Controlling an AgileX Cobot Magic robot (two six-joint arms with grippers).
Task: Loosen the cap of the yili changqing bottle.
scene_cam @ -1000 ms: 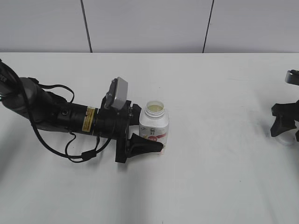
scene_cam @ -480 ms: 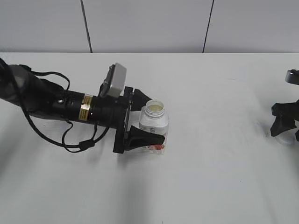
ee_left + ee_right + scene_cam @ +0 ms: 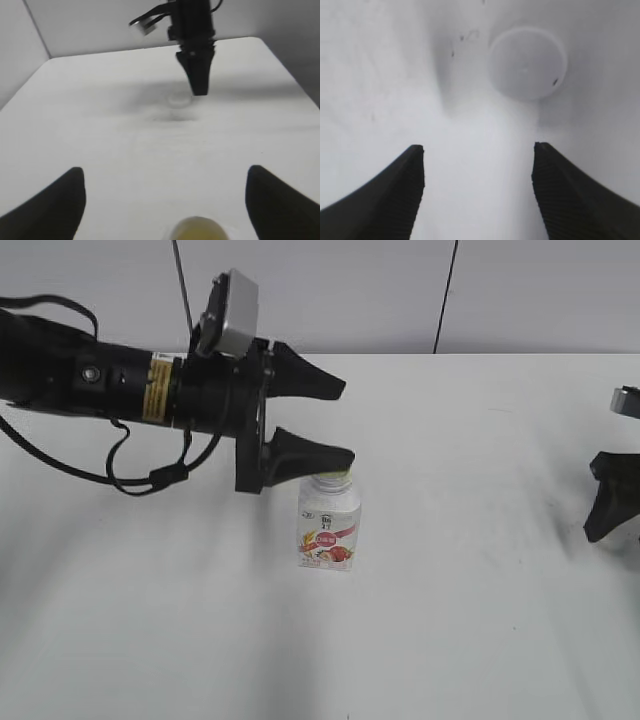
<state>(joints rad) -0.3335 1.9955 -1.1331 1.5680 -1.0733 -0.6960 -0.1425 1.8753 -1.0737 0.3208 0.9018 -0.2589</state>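
Note:
The yili changqing bottle [image 3: 328, 525] stands upright on the white table, uncapped, with yellowish drink showing in its open neck [image 3: 199, 229]. My left gripper [image 3: 348, 422] is open and empty. It hovers above the bottle, its lower finger just over the neck, and its fingertips stand wide apart in the left wrist view [image 3: 165, 172]. The white cap [image 3: 527, 62] lies flat on the table just beyond my right gripper [image 3: 480, 147], which is open and empty over the table. The right gripper [image 3: 610, 502] sits at the far right edge of the exterior view.
The white table [image 3: 460, 620] runs to a pale panelled wall [image 3: 320, 290] at the back. The left arm's black body and cables [image 3: 110, 390] stretch across the left side. The right arm [image 3: 196, 45] hangs down at the far side in the left wrist view.
My left gripper has let go of the bottle, opened wider and risen above it. The bottle stays upright in place. The right gripper has barely moved.

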